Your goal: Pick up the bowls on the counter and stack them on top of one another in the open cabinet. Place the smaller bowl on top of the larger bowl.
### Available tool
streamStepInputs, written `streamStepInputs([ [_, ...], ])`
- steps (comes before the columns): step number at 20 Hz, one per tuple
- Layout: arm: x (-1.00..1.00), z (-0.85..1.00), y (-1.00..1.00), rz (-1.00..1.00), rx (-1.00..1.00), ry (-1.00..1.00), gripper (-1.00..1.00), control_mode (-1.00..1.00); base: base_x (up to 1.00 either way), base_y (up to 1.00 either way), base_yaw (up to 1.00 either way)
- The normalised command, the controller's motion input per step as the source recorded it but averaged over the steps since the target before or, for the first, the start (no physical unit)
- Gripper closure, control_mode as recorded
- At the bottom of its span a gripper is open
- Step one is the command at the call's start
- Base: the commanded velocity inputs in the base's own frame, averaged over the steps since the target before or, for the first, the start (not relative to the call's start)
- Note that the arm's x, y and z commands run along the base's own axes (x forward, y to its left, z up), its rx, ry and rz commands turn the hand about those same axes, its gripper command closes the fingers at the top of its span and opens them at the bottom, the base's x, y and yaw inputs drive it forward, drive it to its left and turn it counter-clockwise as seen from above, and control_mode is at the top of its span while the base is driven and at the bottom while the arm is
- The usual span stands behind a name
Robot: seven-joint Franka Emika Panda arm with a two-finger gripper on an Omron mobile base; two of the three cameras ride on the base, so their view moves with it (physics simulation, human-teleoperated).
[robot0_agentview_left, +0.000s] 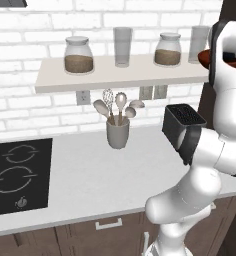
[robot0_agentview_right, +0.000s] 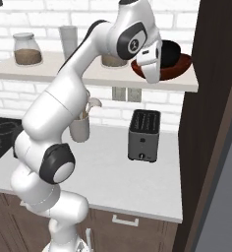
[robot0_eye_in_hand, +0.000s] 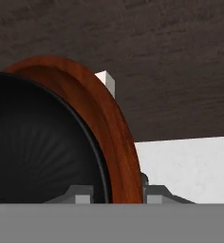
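Gripper (robot0_eye_in_hand: 111, 192) pinches brown bowl (robot0_agentview_right: 179, 66) rim, black bowl (robot0_agentview_right: 169, 51) nested inside; both aloft beside cabinet (robot0_agentview_right: 218, 98), above toaster (robot0_agentview_right: 143, 135). Keep stack level, ease into cabinet, release gently.

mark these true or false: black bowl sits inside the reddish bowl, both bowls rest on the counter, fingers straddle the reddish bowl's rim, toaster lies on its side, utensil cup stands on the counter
1. The black bowl sits inside the reddish bowl: true.
2. Both bowls rest on the counter: false, they are raised to shelf height beside the dark cabinet.
3. The fingers straddle the reddish bowl's rim: true.
4. The toaster lies on its side: false, it stands upright.
5. The utensil cup stands on the counter: true.
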Motion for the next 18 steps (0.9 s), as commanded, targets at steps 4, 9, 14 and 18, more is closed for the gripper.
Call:
streamStepInputs([
  [4, 0.0, 0.0, -0.02, 0.0, 0.01, 0.0, 1.0, -1.0, 0.0, 0.0, 0.0],
  [9, 0.0, 0.0, 0.0, 0.0, 0.0, 0.0, -1.0, -1.0, 0.0, 0.0, 0.0],
  [14, 0.0, 0.0, 0.0, 0.0, 0.0, 0.0, -1.0, -1.0, 0.0, 0.0, 0.0],
  [18, 0.0, 0.0, -0.01, 0.0, 0.0, 0.0, -1.0, -1.0, 0.0, 0.0, 0.0],
])
